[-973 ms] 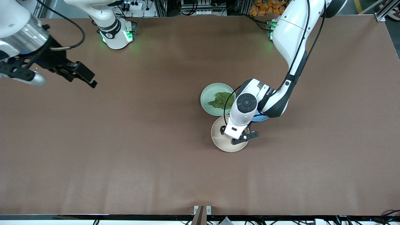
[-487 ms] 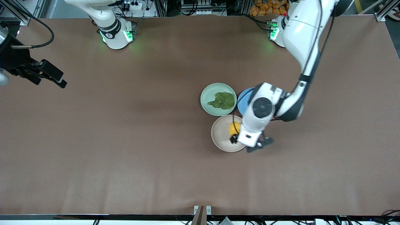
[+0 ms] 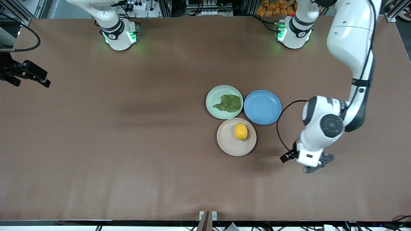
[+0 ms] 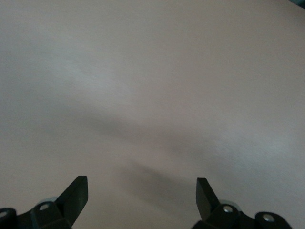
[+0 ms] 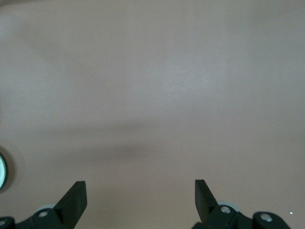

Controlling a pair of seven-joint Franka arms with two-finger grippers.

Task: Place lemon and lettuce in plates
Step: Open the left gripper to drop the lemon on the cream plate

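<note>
The lemon (image 3: 240,131) lies on the beige plate (image 3: 229,146). The lettuce (image 3: 229,103) lies flat in the mint green plate (image 3: 213,98), which is farther from the front camera and touches the beige plate. My left gripper (image 3: 301,161) is open and empty over bare table, beside the beige plate toward the left arm's end. Its wrist view shows its open gripper (image 4: 142,191) over bare table only. My right gripper (image 3: 37,78) is open and empty at the right arm's end of the table. Its wrist view also shows the gripper (image 5: 140,193) open over bare table.
An empty blue plate (image 3: 262,106) sits beside the mint plate, toward the left arm's end, touching both other plates. The brown table (image 3: 128,144) stretches wide around the three plates. A black cable loops from the left wrist near the blue plate.
My left gripper has drawn away from the beige plate toward the left arm's end, leaving the lemon on the plate. My right gripper has pulled back farther toward the right arm's end.
</note>
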